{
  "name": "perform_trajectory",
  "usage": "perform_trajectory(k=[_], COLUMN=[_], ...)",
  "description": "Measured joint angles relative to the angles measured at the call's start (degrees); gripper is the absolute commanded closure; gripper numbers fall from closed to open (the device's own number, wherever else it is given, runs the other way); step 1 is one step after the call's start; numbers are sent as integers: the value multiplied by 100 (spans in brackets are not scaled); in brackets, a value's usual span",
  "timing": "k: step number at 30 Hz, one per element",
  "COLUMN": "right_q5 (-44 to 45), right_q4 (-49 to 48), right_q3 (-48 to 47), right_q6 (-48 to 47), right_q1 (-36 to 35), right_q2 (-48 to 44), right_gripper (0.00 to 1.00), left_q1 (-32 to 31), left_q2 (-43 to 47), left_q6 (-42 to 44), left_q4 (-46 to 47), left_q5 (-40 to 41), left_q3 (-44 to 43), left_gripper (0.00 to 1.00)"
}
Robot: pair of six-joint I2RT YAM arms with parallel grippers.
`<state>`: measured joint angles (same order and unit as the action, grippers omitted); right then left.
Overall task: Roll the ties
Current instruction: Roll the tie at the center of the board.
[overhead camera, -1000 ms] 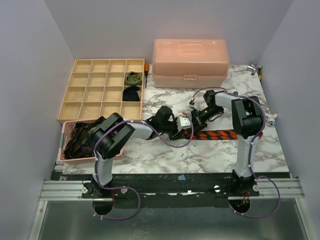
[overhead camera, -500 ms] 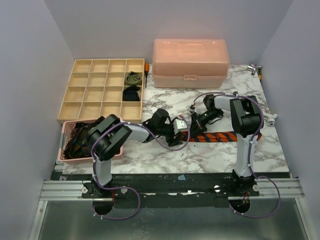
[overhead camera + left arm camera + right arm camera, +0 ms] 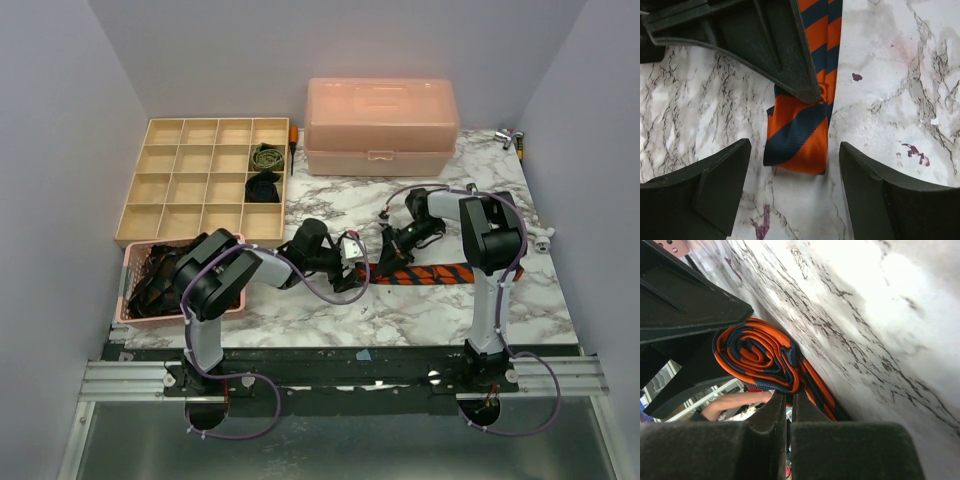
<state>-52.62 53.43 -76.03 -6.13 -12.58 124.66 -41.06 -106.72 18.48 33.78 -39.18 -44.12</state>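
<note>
The orange-and-navy striped tie (image 3: 432,272) lies flat on the marble table, its left end rolled up. In the right wrist view the roll (image 3: 756,356) is a tight spiral at my right gripper (image 3: 788,401), which is shut on the tie's edge. In the top view the right gripper (image 3: 390,254) sits at the tie's left end. My left gripper (image 3: 360,268) is just left of it, open and empty. In the left wrist view its fingers (image 3: 705,192) straddle the tie's end (image 3: 799,134), apart from it.
A wooden divider tray (image 3: 185,180) at back left holds a rolled olive tie (image 3: 265,155) and a rolled black tie (image 3: 263,187). A pink basket (image 3: 128,290) of dark ties stands at the left. A pink lidded box (image 3: 380,125) stands at the back.
My left gripper has opened wider and shifted slightly left, its fingers still on either side of the tie's rolled end. My right gripper has shifted slightly left with the roll.
</note>
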Motion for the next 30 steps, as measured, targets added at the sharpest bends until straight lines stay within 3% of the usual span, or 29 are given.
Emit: perform_trajectory(k=[3, 9, 11, 14, 19, 25, 30], right_q5=[26, 160, 234, 361, 675, 1432, 1764], right_q4=[101, 391, 448, 540, 739, 750, 662], right_q3=[-87, -334, -372, -424, -490, -232, -90], right_q6=[-68, -210, -236, -291, -581, -986, -855], right_q1=[-13, -72, -76, -74, 66, 334, 352], right_q2=[55, 160, 160, 140, -96, -671, -599], right_gripper=[100, 98, 90, 68, 64, 75, 80], left_q1=[-76, -339, -382, -380, -343, -208, -146], left_q2=[-190, -450, -501, -501, -492, -446, -439], left_q6=[0, 184, 227, 321, 382, 404, 407], left_q4=[190, 33, -221, -446, -566, -675, -894], left_q5=[-11, 39, 94, 101, 103, 122, 24], left_q3=[-131, -579, -772, -861, -894, -894, -1001], left_gripper=[31, 71, 78, 84, 85, 83, 80])
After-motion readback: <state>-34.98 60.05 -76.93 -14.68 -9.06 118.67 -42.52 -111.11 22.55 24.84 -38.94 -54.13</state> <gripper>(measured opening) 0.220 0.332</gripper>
